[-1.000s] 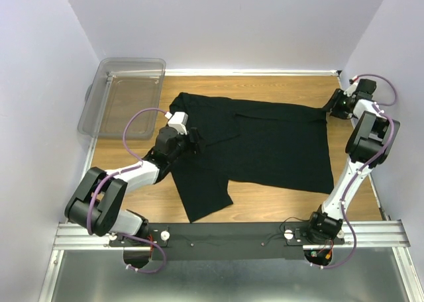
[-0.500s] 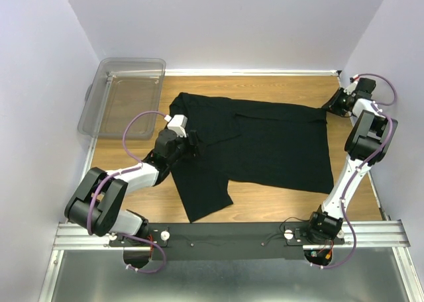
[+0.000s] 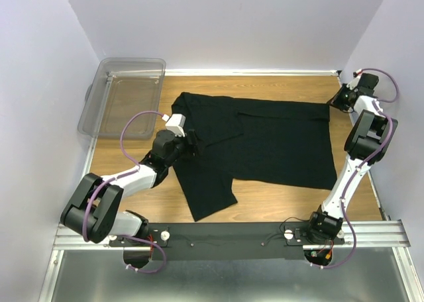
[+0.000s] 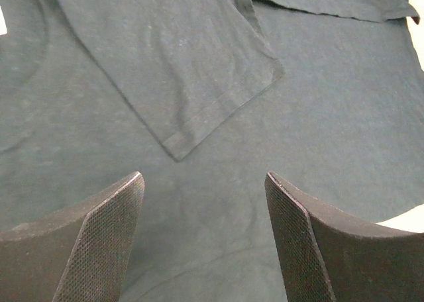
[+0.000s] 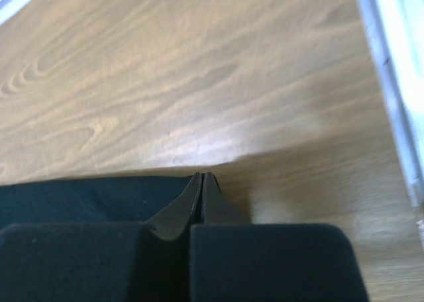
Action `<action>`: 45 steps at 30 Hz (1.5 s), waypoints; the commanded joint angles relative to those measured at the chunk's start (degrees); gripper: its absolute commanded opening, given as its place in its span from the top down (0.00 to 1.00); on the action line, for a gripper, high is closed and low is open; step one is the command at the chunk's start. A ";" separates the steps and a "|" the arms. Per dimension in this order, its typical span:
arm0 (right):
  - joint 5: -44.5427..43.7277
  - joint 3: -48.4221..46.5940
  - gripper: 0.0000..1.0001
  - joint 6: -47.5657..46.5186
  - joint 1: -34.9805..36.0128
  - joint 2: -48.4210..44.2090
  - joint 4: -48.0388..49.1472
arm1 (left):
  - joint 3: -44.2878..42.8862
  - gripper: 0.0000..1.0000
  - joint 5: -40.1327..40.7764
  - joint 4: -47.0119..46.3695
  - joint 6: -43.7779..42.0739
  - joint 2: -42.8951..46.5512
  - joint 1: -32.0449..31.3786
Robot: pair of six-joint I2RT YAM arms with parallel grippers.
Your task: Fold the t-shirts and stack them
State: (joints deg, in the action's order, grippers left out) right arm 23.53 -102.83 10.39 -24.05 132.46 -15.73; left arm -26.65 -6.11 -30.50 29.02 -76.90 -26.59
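Observation:
A black t-shirt (image 3: 271, 143) lies spread on the wooden table, one flap hanging toward the near edge. My left gripper (image 3: 191, 143) hovers over its left part, open, with only cloth below the fingertips (image 4: 129, 189). In the left wrist view a folded-over sleeve (image 4: 192, 70) lies just ahead of the gripper (image 4: 205, 177). My right gripper (image 3: 338, 101) is at the shirt's far right corner. Its fingers (image 5: 201, 177) are pressed together at the edge of the black cloth (image 5: 79, 196), pinching that corner.
A clear plastic bin (image 3: 126, 97) stands at the far left, partly off the table. The right wall and the table's metal rail (image 5: 397, 103) run close beside the right gripper. Bare wood (image 3: 291, 199) shows in front of the shirt.
The right gripper closed on the shirt's far right corner and drew slightly back-right; the shirt shifted a little to the right. The left gripper stayed open and barely moved over the cloth.

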 commanded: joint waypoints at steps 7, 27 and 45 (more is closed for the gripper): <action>-3.49 -9.66 0.97 -1.87 -0.03 5.96 4.39 | -0.68 0.19 2.68 0.97 0.61 0.35 0.31; -7.13 17.72 0.24 -34.69 10.85 -17.39 14.94 | 9.23 0.02 17.02 19.08 18.87 36.99 1.01; 14.29 61.06 0.26 -72.64 78.52 -54.24 -8.47 | 5.12 0.09 4.44 36.02 17.56 50.88 1.89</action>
State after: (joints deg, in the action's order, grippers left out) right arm 45.15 -45.91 -71.16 47.68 80.99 -32.49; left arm -20.32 -0.97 -0.62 44.66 -28.80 -25.08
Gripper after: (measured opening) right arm 0.743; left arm 0.905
